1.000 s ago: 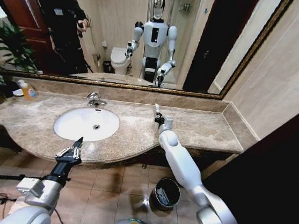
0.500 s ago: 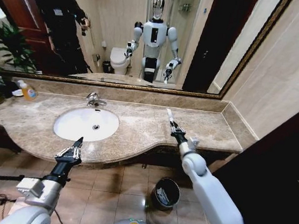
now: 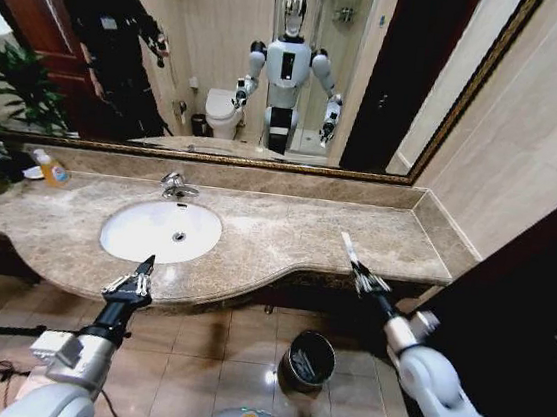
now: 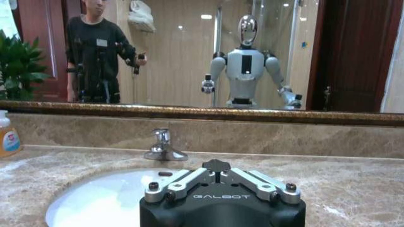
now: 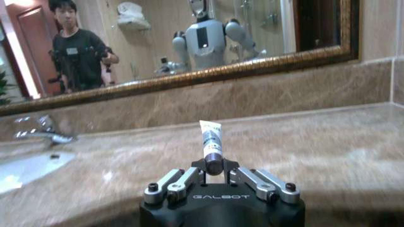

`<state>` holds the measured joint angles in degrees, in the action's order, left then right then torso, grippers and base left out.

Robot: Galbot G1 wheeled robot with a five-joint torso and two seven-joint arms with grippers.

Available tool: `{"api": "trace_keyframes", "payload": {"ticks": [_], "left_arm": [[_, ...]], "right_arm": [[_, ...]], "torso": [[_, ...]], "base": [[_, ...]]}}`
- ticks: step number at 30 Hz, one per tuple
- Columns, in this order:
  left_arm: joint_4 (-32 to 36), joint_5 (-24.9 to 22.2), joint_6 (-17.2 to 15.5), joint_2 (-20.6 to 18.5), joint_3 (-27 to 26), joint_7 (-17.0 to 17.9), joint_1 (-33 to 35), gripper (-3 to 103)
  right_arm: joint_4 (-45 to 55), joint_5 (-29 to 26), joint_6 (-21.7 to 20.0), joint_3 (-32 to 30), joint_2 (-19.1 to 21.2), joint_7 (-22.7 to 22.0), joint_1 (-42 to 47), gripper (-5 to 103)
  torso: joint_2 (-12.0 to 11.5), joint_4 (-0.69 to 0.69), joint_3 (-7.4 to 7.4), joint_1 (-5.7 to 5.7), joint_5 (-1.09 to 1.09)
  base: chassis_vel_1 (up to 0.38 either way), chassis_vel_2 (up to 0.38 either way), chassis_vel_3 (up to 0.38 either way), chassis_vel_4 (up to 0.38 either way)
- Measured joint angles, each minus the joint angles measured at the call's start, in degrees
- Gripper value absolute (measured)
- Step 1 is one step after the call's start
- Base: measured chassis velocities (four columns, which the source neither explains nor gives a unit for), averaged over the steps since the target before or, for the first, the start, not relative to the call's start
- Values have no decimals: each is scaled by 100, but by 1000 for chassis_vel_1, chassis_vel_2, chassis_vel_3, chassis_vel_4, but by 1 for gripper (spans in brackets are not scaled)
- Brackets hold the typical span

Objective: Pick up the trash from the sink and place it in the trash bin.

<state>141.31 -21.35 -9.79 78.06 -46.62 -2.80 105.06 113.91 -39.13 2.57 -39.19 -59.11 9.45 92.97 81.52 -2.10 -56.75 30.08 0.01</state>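
My right gripper (image 3: pixel 361 272) is shut on a small white tube (image 3: pixel 348 245) of trash with a dark cap (image 5: pixel 211 137), which sticks up from the jaws. It hangs just off the counter's front edge, above the floor and to the right of the trash bin (image 3: pixel 306 361). The bin is dark and round with a shiny rim, and something pale lies inside. The white oval sink (image 3: pixel 162 231) lies in the marble counter at the left. My left gripper (image 3: pixel 131 277) hovers closed at the counter's front edge, just before the sink (image 4: pixel 101 201).
A chrome faucet (image 3: pixel 173 185) stands behind the basin, and an orange soap bottle (image 3: pixel 53 169) sits at the far left by a plant (image 3: pixel 5 87). A wide mirror backs the counter. A dark door panel (image 3: pixel 530 298) stands close on the right. Tiled floor surrounds the bin.
My right arm has swung right and back toward me with the tube, from over the middle of the counter to beyond its front edge. The left arm has stayed put.
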Motion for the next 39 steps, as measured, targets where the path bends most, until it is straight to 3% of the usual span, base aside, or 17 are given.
{"api": "trace_keyframes", "payload": {"ticks": [2,4,5,7,9,13,17,23,29,32,39], "left_arm": [[0,0,0,0,0,1,0,0],[0,0,0,0,0,1,0,0],[0,0,0,0,0,1,0,0],[0,0,0,0,0,1,0,0],[0,0,0,0,0,0,0,0],[0,0,0,0,0,1,0,0],[0,0,0,0,0,1,1,0],[0,0,0,0,0,1,0,0],[0,0,0,1,0,1,0,0],[0,0,0,0,0,1,0,0],[0,0,0,0,0,1,0,0]], "right_arm": [[-57,15,143,-51,-45,178,131,16],[-384,-20,607,-195,-182,954,447,16],[-384,-20,607,-195,-182,954,447,16],[-806,54,944,-249,-291,1612,543,16],[-1139,240,1048,-195,-393,1808,529,16],[-1521,545,1059,38,-560,1609,378,16],[-2170,1261,946,396,-914,1019,-100,16],[-2773,1807,685,719,-1244,485,-416,16],[-3328,2009,677,908,-1426,375,-641,16],[-3816,2042,812,1152,-1500,116,-815,16],[-4569,2197,1033,1238,-1658,37,-1116,16]], "torso": [[0,0,0,0,-1],[0,0,0,0,-1],[0,0,0,0,-1],[0,0,0,0,-2],[0,0,0,0,-2],[0,0,-1,0,0],[-1,-1,-1,0,-1],[-1,-1,-1,1,-1],[-1,-1,-1,1,-2],[-1,-1,-1,1,-2],[-1,-1,-1,1,-1]], "base": [[0,0,0,0],[0,0,0,0],[0,0,0,0],[0,0,0,0],[0,0,0,0],[0,0,0,0],[0,0,0,0],[0,0,0,0],[0,0,0,0],[0,0,0,0],[0,0,0,0]]}}
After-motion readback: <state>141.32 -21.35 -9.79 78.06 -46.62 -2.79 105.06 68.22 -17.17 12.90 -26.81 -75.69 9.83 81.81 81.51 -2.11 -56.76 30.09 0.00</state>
